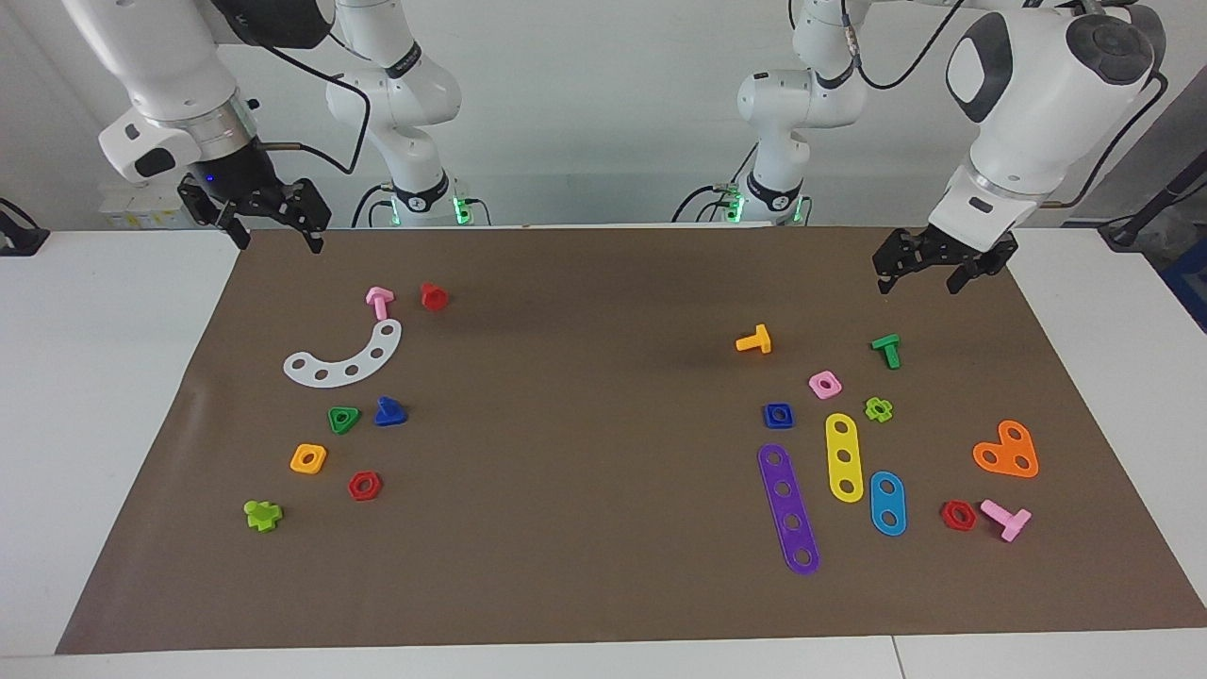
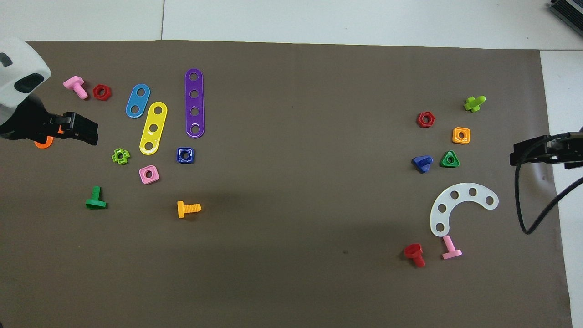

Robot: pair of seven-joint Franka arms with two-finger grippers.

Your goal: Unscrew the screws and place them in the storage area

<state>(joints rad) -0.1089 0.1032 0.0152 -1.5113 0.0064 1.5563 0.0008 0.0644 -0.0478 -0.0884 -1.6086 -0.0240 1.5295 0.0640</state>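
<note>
The dark-blue bolt [image 1: 389, 412] [image 2: 422, 163] lies on its own on the brown mat toward the right arm's end, beside a green triangular nut [image 1: 343, 419]. The dark-blue square nut [image 1: 779, 415] [image 2: 185, 155] lies apart from it toward the left arm's end, beside the purple strip [image 1: 789, 509]. My right gripper [image 1: 279, 243] [image 2: 517, 157] is open and empty, raised over the mat's edge at its own end. My left gripper [image 1: 919, 286] [image 2: 86, 130] is open and empty, raised over the mat at its own end.
Near the bolt lie a white curved plate [image 1: 345, 356], pink and red bolts, orange and red nuts and a lime piece. Near the square nut lie yellow [image 1: 844, 457] and light-blue [image 1: 887, 503] plates, an orange heart plate [image 1: 1007, 451], and several bolts and nuts.
</note>
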